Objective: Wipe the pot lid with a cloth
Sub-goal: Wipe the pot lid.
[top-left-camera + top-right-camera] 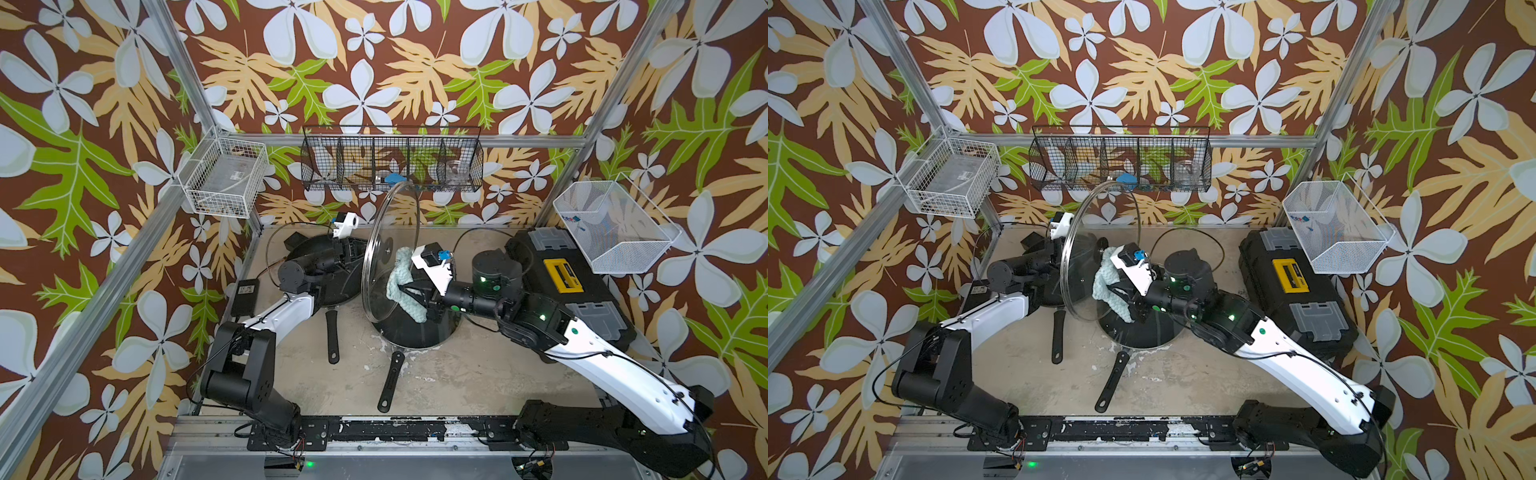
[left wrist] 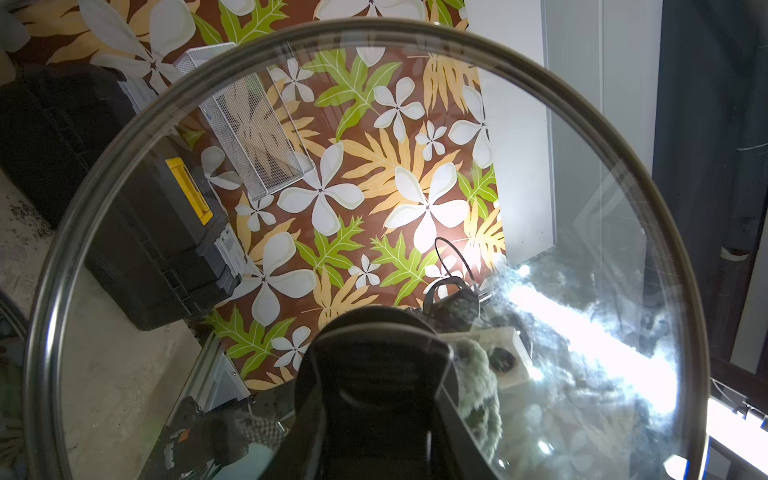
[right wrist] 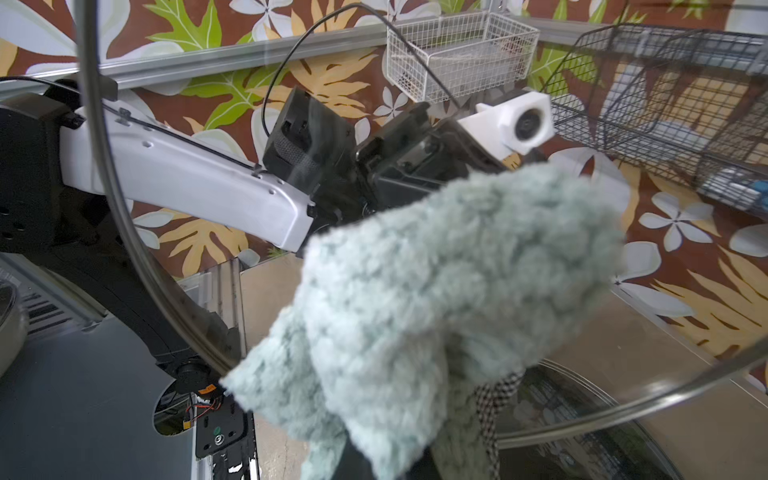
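pot lid (image 1: 384,224): standing on edge above the tabletop (image 1: 457,382), tilting slightly, hanging over the pan (image 1: 391,380) below.
left gripper (image 2: 374,370): clamping narrow on the black handle (image 2: 374,324) at the lid's centre, carrying the whole lid from there.
right gripper (image 1: 415,291): pinching tight on the cloth (image 1: 401,278), pressing it against the glass face turned toward the right arm, just beside the centre.
lid handling: judging as stiff, fairly heavy, smooth and breakable; offering little purchase at glass or rim, so taking hold at the handle only; probably swinging about that handle under sideways wiping pressure.
cloth handling: judging as soft, light and easily squashed; hanging loose below the jaws, probably trailing over the glass during strokes.
lower rim: hanging well clear above the pan below.
upper rim: overlapping the black wire basket (image 1: 390,166) in both top views; real gap not being shown.
open room: lying mostly toward the front, over bare tabletop; narrowing on the right beside the toolbox (image 1: 582,291) and on the left over the second pan (image 1: 332,336).
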{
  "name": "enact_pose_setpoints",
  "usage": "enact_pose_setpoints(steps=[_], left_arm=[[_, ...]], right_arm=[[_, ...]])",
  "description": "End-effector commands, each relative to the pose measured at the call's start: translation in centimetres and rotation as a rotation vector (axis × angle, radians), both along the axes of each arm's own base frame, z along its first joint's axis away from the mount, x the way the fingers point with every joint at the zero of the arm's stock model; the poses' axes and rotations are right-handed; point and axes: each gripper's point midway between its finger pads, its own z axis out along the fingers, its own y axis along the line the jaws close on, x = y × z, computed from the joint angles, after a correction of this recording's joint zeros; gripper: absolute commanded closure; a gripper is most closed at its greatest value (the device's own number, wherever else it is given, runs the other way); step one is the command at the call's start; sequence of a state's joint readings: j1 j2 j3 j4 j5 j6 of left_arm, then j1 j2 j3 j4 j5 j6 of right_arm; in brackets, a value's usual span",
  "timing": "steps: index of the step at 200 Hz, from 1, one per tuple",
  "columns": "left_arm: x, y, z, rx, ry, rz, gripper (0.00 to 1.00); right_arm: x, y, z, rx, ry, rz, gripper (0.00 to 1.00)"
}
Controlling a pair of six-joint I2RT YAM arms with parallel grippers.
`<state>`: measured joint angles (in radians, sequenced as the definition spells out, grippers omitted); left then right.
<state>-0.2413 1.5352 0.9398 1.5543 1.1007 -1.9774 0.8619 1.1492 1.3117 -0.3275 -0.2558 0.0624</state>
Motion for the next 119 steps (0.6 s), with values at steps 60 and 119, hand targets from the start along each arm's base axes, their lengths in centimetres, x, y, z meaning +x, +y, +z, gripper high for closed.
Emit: enact_pose_setpoints(steps=[60, 119], left_arm=[[4.2, 3.1, 1.0, 0.319, -0.322, 0.624, 1.00], [6.5, 8.3, -0.3, 0.589, -0.420, 1.024, 1.00]], right_arm=[[1.6, -7.1, 6.6, 0.066, -0.176, -0.301, 1.00], [0.0, -6.5, 9.2, 0.075, -0.231, -0.278, 1.00]])
